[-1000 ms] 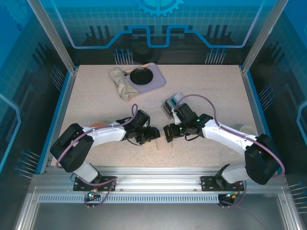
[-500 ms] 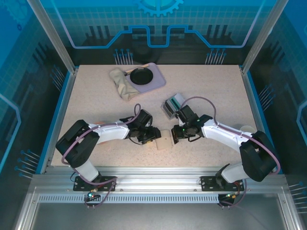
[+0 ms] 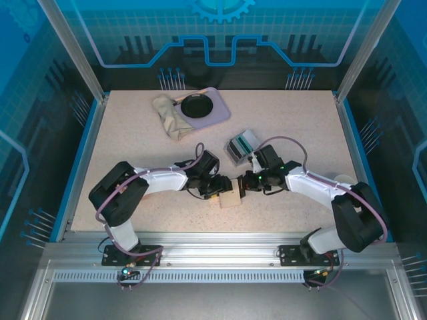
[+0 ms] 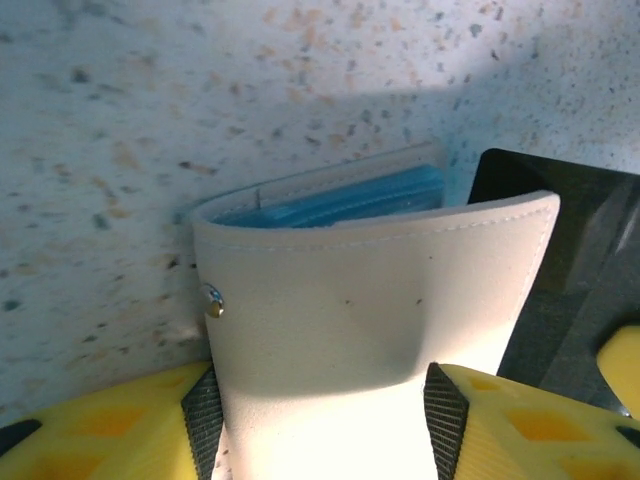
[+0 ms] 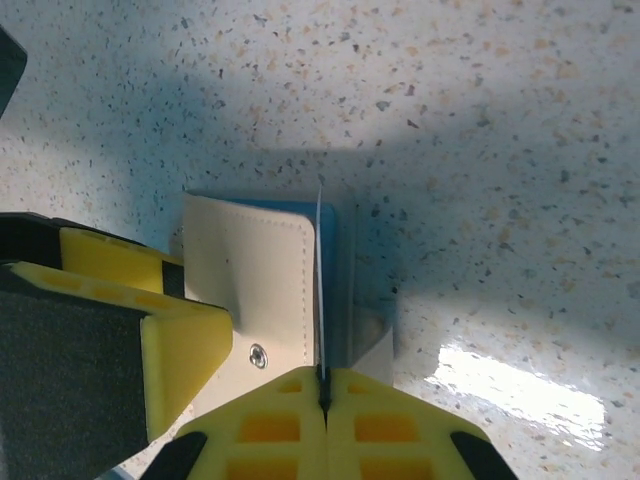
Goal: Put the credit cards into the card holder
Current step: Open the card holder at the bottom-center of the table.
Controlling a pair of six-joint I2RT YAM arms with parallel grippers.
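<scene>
While the left gripper [image 4: 320, 410] is open around the one card holder [image 4: 370, 290], the right gripper [image 5: 323, 380] pinches one credit card [image 5: 320, 280].

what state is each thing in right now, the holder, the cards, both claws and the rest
card holder: partly folded, blue lining showing, between the fingers of the left claw
white card: edge-on, in the holder's fold, pinched by the right claw
left claw: open around the card holder
right claw: shut on the white card
grey tray: on the table, cards standing upright in it
cloth: crumpled, lying loose
</scene>
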